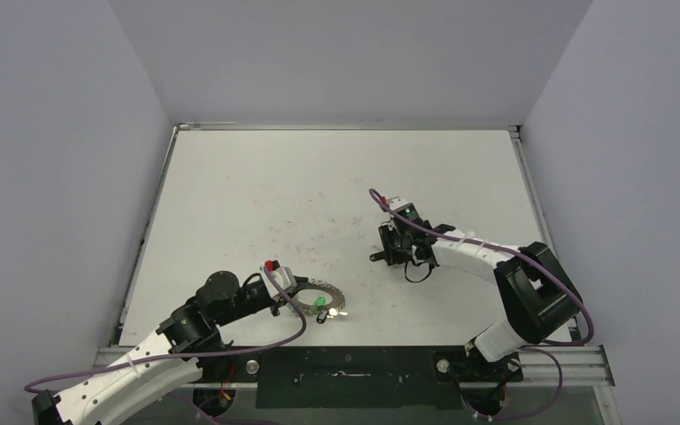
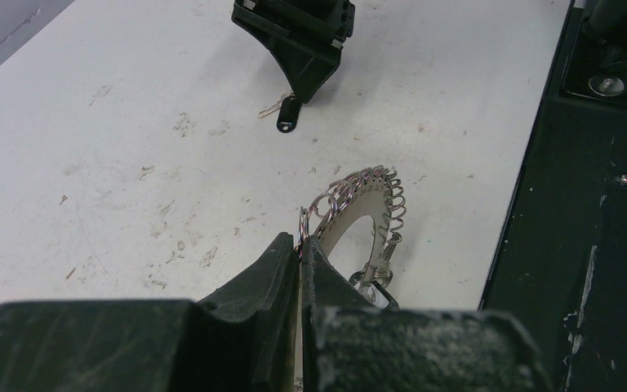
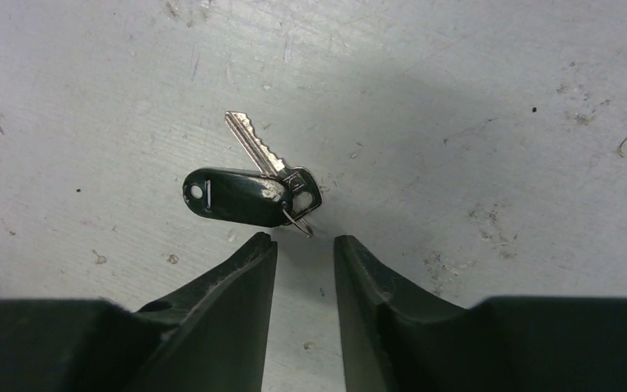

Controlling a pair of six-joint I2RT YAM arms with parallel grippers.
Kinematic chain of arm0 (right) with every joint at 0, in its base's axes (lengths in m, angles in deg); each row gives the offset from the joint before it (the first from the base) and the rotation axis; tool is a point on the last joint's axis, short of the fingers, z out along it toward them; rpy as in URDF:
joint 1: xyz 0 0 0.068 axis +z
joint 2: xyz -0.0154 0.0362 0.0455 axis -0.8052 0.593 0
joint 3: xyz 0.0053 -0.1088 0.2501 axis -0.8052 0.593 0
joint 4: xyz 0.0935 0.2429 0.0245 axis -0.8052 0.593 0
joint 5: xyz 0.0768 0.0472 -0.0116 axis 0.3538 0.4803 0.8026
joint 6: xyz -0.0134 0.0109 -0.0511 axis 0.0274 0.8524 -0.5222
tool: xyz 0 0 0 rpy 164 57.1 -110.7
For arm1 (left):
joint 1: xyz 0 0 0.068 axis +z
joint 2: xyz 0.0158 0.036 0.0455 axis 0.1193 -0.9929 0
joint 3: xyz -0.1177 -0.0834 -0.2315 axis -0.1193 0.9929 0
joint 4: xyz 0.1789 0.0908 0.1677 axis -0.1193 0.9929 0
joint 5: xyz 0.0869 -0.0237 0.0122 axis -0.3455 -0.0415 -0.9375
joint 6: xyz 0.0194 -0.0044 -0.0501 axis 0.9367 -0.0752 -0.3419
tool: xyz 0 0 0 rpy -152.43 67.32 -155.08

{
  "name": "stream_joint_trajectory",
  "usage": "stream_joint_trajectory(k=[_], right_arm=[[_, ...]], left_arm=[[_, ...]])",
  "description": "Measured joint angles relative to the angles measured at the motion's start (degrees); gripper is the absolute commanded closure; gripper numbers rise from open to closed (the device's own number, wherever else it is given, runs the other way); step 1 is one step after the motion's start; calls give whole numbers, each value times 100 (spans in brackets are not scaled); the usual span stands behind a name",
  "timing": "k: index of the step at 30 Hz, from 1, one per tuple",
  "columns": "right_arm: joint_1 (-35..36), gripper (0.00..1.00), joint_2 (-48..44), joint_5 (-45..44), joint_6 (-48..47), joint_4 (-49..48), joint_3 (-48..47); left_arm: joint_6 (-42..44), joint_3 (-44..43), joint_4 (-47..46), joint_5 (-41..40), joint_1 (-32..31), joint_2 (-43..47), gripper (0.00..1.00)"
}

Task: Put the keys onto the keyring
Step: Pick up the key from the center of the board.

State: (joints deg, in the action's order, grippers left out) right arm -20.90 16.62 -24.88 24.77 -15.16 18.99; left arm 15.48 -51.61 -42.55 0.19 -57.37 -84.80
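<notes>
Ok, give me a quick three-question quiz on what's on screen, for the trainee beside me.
1. True or false: the right pincer grips the black-headed key.
2. What does the left pincer clamp? A) the keyring B) a screwdriver C) nothing
3. Top view: what colour is the key head lying at the keyring?
Key: 1 false, its jaws stand open and the key lies on the table beyond the tips; 2 A; 3 green.

My left fingers (image 2: 269, 278) hide the near arc of the keyring (image 2: 390, 204); from above, the black-headed key (image 1: 377, 258) is too small for its blade to show.
</notes>
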Motion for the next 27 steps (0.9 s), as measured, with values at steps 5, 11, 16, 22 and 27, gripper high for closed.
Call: stream_joint_trajectory(k=[5, 11, 16, 22, 27], right_arm=[[0, 74, 74, 31, -22, -74, 0], [0, 70, 74, 28, -37, -289, 2], [0, 84, 107, 31, -46, -393, 0], [0, 100, 181, 48, -81, -411, 0], [0, 100, 114, 48, -83, -332, 0]], left_arm=[[-31, 0, 0, 2, 0, 2, 100], [-37, 0, 0, 0, 0, 0, 100], [-37, 0, 0, 2, 0, -17, 100], [-37, 0, 0, 2, 0, -20, 100], [-37, 0, 0, 0, 0, -17, 100]])
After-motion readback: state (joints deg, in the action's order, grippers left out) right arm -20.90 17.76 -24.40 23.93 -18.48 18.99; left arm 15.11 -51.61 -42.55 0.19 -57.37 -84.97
